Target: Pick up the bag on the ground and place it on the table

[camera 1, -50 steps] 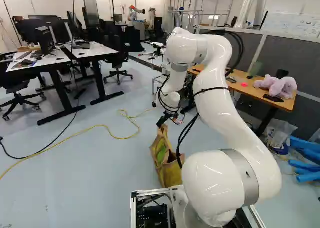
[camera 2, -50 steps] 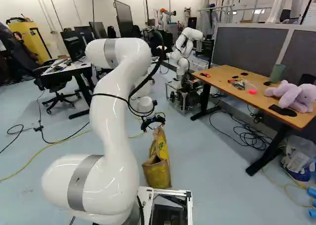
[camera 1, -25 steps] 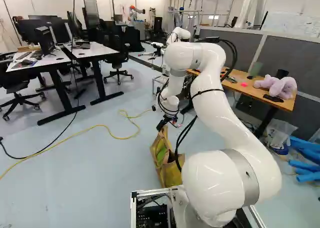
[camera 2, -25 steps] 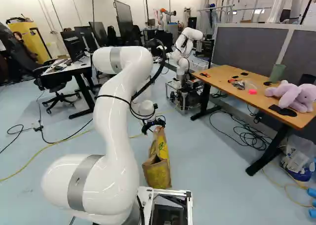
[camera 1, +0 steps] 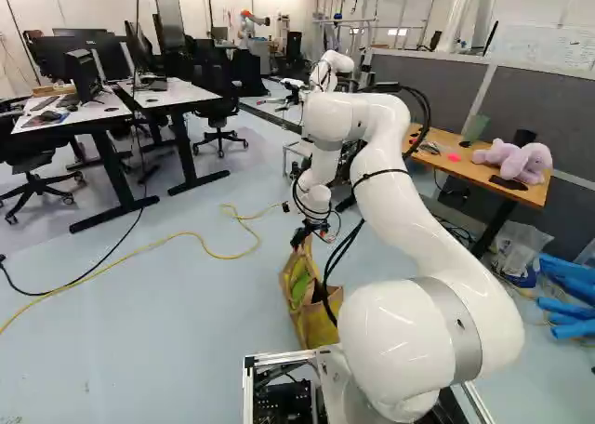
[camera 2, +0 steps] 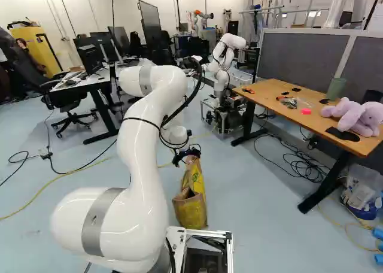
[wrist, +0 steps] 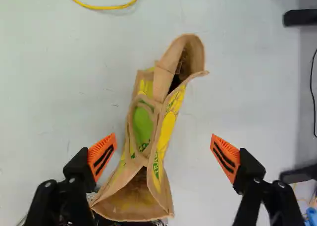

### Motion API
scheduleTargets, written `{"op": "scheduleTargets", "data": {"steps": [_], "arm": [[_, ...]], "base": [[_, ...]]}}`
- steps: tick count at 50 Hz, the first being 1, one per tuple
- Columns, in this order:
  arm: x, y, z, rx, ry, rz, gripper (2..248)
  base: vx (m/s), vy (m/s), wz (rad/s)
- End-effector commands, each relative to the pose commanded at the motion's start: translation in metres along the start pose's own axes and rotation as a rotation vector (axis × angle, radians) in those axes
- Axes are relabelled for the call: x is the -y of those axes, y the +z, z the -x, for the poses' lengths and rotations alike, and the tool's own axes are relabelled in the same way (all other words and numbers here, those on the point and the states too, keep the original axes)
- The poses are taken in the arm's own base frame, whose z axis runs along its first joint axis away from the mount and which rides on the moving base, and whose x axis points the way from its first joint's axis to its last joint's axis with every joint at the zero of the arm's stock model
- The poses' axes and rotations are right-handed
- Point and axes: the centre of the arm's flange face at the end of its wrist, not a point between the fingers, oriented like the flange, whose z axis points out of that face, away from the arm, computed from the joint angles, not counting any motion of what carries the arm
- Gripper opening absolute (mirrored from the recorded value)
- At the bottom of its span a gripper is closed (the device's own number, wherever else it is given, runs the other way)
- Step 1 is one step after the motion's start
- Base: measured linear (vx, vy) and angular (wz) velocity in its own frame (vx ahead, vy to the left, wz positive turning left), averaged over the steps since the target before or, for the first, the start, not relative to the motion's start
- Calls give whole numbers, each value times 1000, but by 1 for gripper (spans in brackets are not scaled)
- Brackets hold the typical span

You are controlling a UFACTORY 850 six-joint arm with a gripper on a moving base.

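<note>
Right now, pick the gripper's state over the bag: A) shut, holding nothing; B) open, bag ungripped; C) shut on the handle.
B: the gripper's fingers stand wide apart, with neither orange pad gripping the bag.

Arm [camera 1: 400, 192] arched forward | wrist [camera 2: 177, 135] pointing down, exact tilt unclear | jaws [camera 2: 187, 155] spread wide

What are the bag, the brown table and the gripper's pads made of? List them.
Bag: probably jute or coarse cloth, matte, from its tan, folded trim.
Table: likely wood or laminate, smooth, from its even brown top.
Pads: perhaps rubber or plastic, matte, from their ridged orange edges.
</note>
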Motion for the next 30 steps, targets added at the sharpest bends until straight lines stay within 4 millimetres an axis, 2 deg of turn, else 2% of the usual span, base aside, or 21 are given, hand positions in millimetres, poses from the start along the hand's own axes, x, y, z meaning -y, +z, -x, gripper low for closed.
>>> {"op": "scheduleTargets", "data": {"steps": [30], "arm": [[3, 45, 5, 23, 0, -10, 247]], "base": [[0, 0, 0]]}}
